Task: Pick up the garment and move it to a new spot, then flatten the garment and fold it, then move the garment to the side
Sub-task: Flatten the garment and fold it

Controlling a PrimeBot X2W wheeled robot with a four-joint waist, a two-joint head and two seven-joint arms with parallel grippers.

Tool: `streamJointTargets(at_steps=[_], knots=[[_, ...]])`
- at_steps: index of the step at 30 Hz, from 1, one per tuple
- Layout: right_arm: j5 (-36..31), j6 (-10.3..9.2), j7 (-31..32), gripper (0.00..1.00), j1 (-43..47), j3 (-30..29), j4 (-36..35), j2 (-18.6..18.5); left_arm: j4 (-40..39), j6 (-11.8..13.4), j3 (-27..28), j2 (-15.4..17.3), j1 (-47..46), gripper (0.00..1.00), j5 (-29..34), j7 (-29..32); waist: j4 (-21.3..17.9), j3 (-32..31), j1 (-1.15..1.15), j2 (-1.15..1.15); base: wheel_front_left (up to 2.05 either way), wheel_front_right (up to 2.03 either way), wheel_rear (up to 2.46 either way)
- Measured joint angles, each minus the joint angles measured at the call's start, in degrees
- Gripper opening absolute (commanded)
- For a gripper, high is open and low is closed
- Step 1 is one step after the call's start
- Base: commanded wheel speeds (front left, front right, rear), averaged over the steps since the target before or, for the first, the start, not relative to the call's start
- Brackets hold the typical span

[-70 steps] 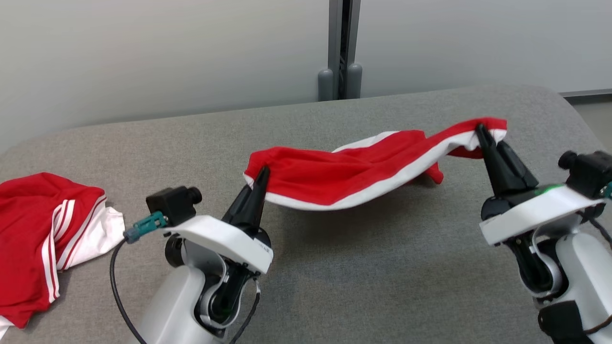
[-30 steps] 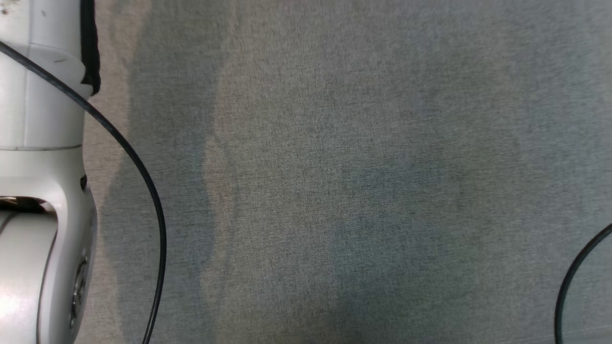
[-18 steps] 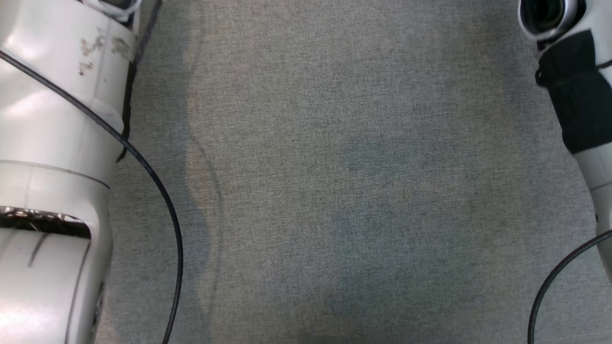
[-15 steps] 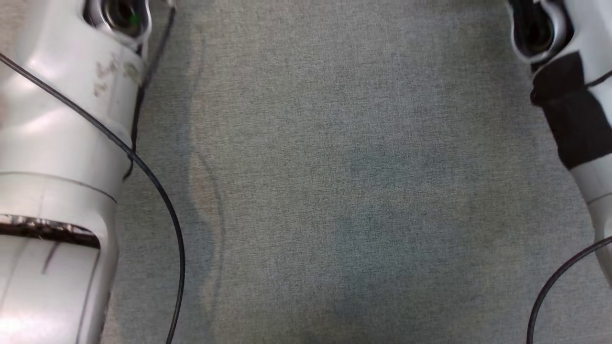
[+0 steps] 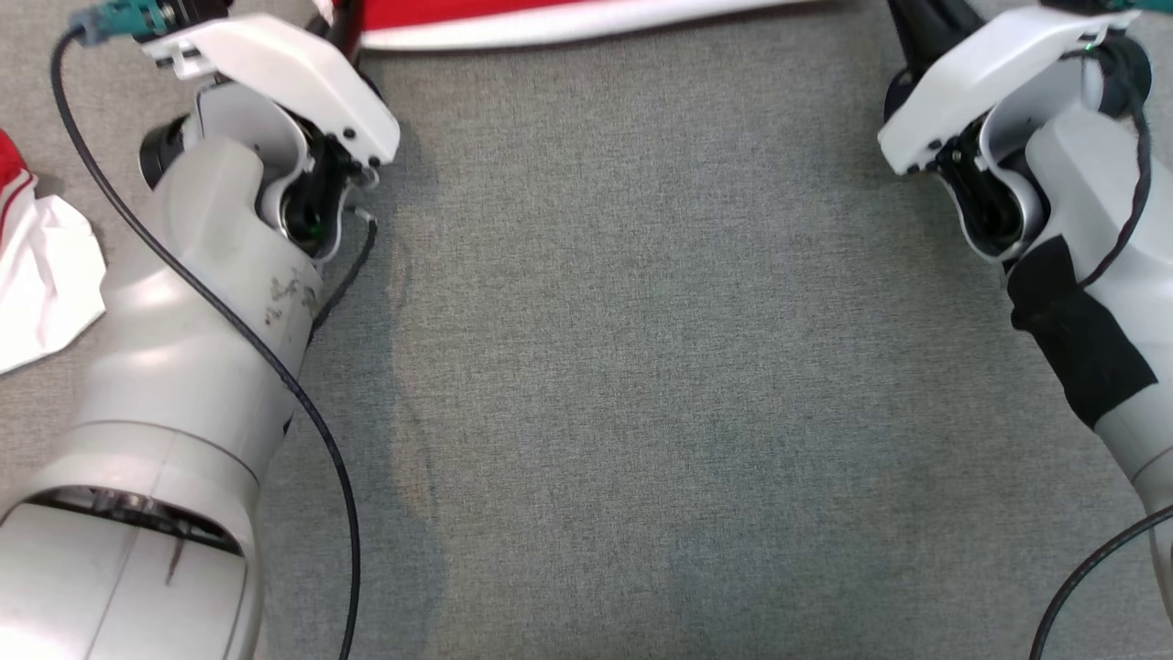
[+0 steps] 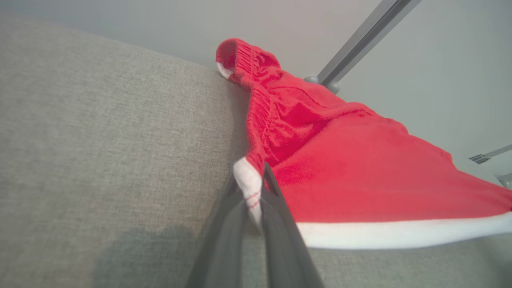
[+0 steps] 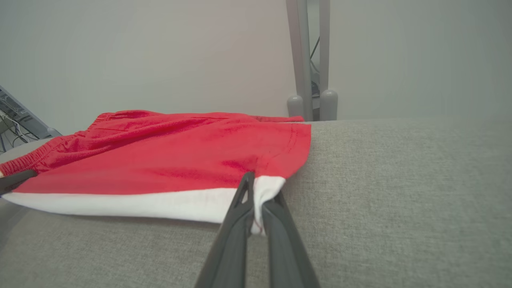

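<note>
Red garment (image 7: 180, 160) hem clamped: left gripper (image 6: 256, 190), right gripper (image 7: 258, 194).

Grey tabletop (image 5: 641, 367), spare red-white garment (image 5: 46, 275) — left edge, grey post (image 7: 297, 60)

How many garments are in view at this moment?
2. Red shorts stretched between left pincer and right pincer; a second red-and-white garment lies at the head view's left edge. More may be out of frame.

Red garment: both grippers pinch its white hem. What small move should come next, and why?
Probably lower both grippers together, keeping the hem taut. The left gripper and right gripper are shut on the hem corners of the red garment; the hem seems lifted slightly off the grey table, while the far side lies spread.
</note>
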Motion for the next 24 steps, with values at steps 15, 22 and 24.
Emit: streamJointTargets(at_steps=[15, 22, 24], knots=[[7.91, 0.03, 6.09, 0.00, 7.49, 10.58, 0.54, -4.35, -1.32, -0.92, -5.75, -0.15, 9.37, 0.00, -2.78, -0.26, -0.25, -7.75, 0.00, 0.00, 0.00, 0.00, 0.00], [13.65, 0.10, 10.35, 0.00, 13.07, 13.43, -1.36, -7.55, -2.30, -1.44, -9.24, -0.36, 14.67, 0.00, -3.14, -1.01, -0.01, -12.43, 0.00, 0.00, 0.00, 0.00, 0.00], [15.26, 0.12, 11.45, 0.00, 14.70, 14.36, -2.42, -8.59, -2.45, -1.71, -10.21, -0.38, 16.45, 0.00, -3.22, -1.03, 0.05, -13.89, 0.00, 0.00, 0.00, 0.00, 0.00]])
